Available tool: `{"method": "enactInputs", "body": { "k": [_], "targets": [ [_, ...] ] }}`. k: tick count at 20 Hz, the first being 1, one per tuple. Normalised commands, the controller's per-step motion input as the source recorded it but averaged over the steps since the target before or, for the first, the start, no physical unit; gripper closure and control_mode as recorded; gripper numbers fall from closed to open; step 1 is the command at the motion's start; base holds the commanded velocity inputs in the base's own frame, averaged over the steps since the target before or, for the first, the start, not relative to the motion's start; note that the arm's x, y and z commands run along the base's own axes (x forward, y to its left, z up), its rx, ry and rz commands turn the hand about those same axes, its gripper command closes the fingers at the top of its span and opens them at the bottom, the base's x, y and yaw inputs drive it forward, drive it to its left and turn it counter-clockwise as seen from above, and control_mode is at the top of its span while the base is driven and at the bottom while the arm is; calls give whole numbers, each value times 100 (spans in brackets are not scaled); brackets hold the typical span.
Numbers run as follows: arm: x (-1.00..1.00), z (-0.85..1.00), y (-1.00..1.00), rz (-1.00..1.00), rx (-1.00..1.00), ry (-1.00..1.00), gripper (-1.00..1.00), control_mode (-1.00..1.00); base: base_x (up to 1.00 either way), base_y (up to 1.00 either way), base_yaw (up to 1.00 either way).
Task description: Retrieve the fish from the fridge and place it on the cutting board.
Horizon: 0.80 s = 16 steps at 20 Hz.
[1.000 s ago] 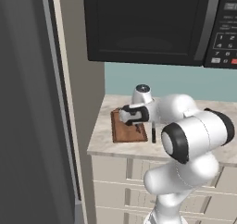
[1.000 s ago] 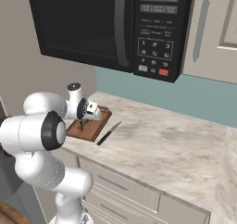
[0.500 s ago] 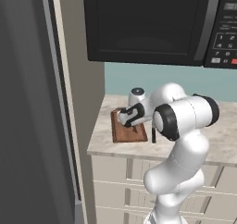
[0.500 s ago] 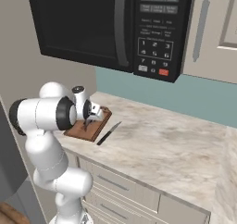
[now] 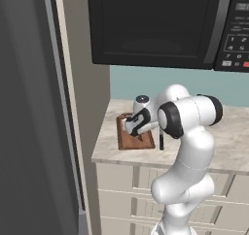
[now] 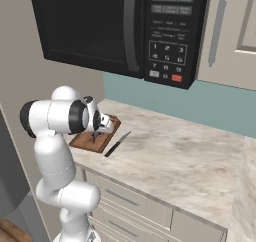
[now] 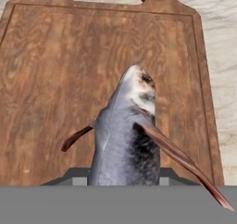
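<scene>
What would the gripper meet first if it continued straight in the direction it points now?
Most likely the cutting board. The gripper, shut on the fish, points down at the board, so the fish's head would probably touch the wood first. How far above the board it hangs is unclear.

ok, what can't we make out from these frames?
- Fish: tail end hidden behind the grey gripper body at the bottom of the hand view, so the fingers' hold on it is hidden.
- Fish touching the cutting board or above it: cannot tell.
- Gripper: too small in the left base view.
</scene>
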Motion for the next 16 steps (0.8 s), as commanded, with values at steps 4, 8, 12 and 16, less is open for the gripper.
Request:
{"method": "enactInputs", "body": {
  "k": [4, 8, 12, 16],
  "targets": [
    [1, -22, 0, 0, 1, 0, 100, -100, 0, 0, 0],
    [0, -13, 0, 0, 3, 0, -100, -100, 0, 0, 0],
    [0, -2, 0, 0, 1, 0, -100, -100, 0, 0, 0],
    [0, 0, 0, 0, 0, 0, -100, -100, 0, 0, 0]
  ]
}}
